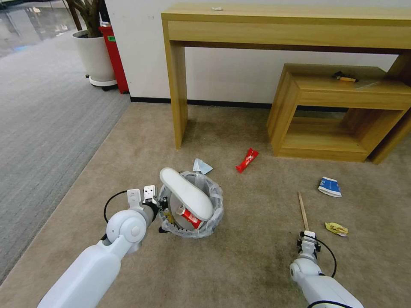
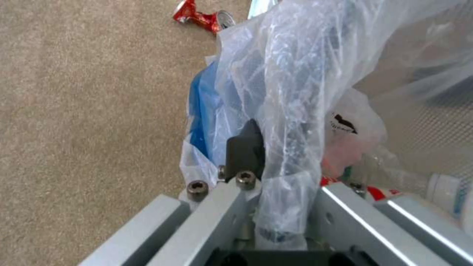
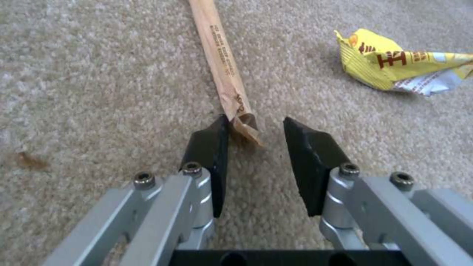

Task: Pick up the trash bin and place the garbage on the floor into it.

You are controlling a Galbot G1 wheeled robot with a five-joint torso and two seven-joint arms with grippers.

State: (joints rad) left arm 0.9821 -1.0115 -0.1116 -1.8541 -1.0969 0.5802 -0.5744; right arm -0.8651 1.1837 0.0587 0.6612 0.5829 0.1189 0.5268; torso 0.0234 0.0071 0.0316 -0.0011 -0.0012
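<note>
**Bin held at rim by left gripper; right gripper spread at stick end**

The small round black trash bin [image 1: 191,214] with its crinkled translucent white plastic liner stands on the beige short-pile carpet floor [image 1: 239,265] and serves as the reference landmark. The left gripper [image 2: 268,155] is clamped on the bin's rim and liner at the side nearest the left arm. One white slipper [image 1: 186,193] lies slanted across the bin's mouth, with a red container [image 1: 189,217] under it inside the bin.

Beyond the bin, toward the light wooden console table [image 1: 282,25], lie a small silvery-blue scrap [image 1: 201,166] and a crumpled red can on the carpet [image 1: 247,160]. Well to the right of the bin, the right gripper [image 3: 256,147] is down at the carpet with its fingers spread apart. The near end of the thin wooden stick [image 3: 221,66] sits between them, touching one black pad [image 3: 209,155]. A crumpled yellow wrapper [image 3: 394,62] lies just beside the stick. A blue-white carton [image 1: 329,187] lies farther off.
</note>
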